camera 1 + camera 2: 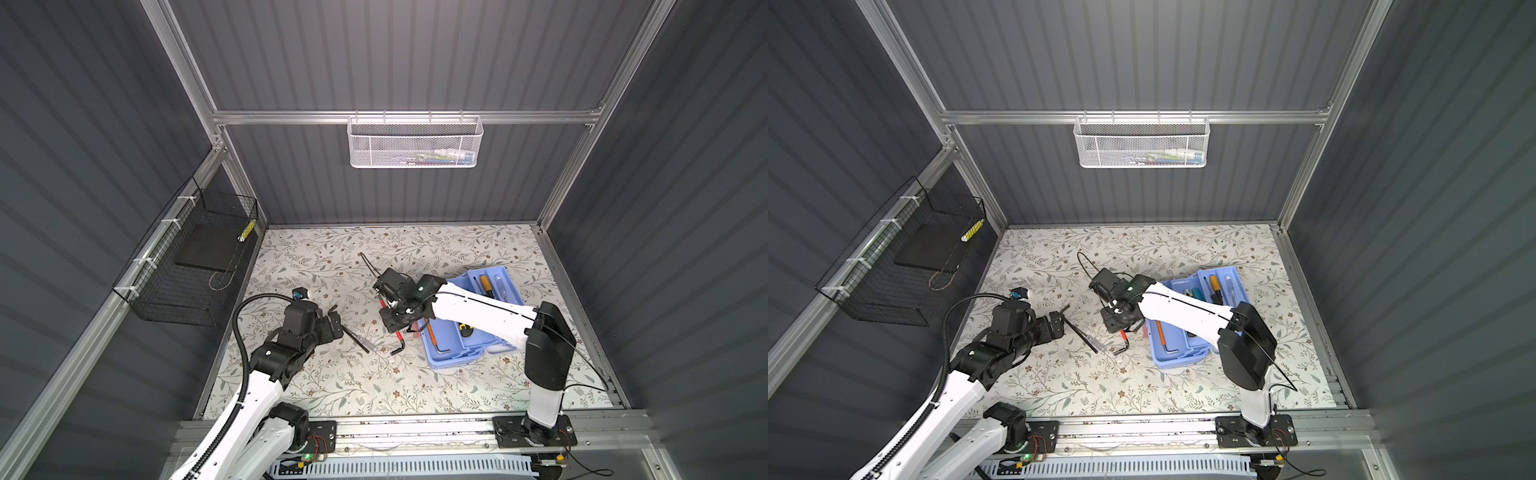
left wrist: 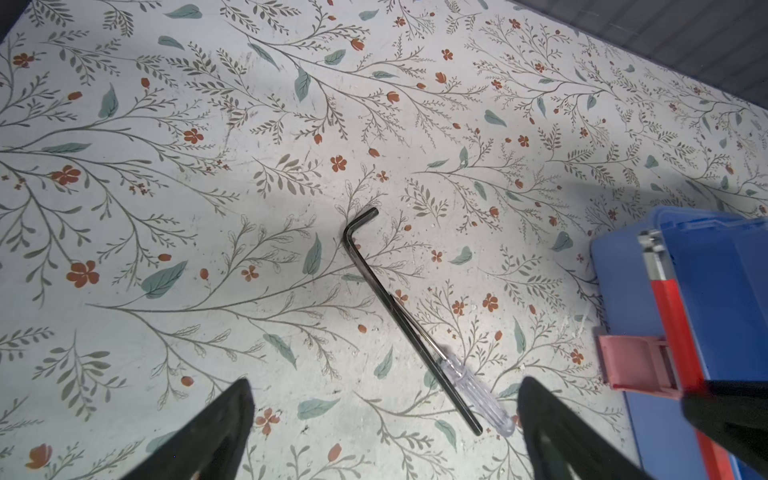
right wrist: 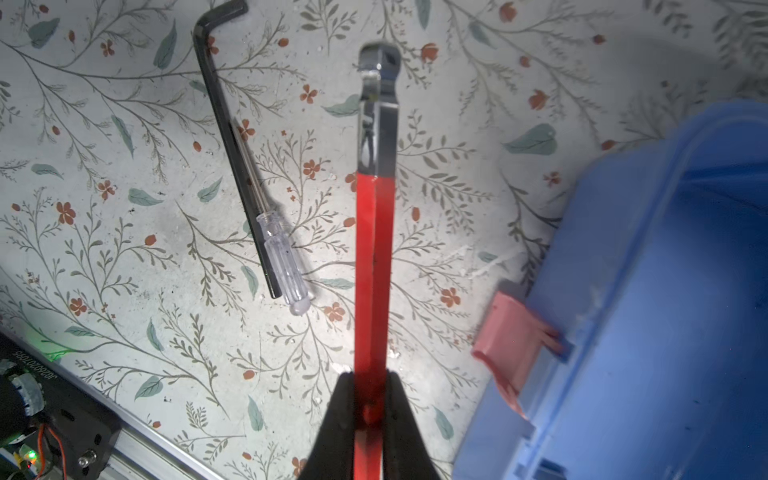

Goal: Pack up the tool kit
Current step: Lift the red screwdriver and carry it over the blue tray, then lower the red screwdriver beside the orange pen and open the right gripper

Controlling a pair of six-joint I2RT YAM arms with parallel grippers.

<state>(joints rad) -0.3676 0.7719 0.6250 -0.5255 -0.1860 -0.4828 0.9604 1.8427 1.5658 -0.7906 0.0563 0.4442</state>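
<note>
- Left gripper (image 2: 384,381): jaws wide, empty, over the black hex key (image 2: 380,286) and clear-handled screwdriver (image 2: 473,386), which lie side by side on the table (image 2: 166,187). Hold it off.
- Right gripper (image 3: 370,376): clamped on the red-sleeved hex key (image 3: 374,232). Clear the pink latch (image 3: 511,332) and rim, then lay it lengthwise in a slot.
- Tool kit (image 1: 453,360): open light-blue base, right of centre, part-filled; far tray (image 1: 476,280) holds screwdrivers.

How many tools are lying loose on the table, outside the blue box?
2: a black hex key and a clear-handled screwdriver, side by side in the middle. The right gripper holds a third, red tool; the arms may hide more.
</note>
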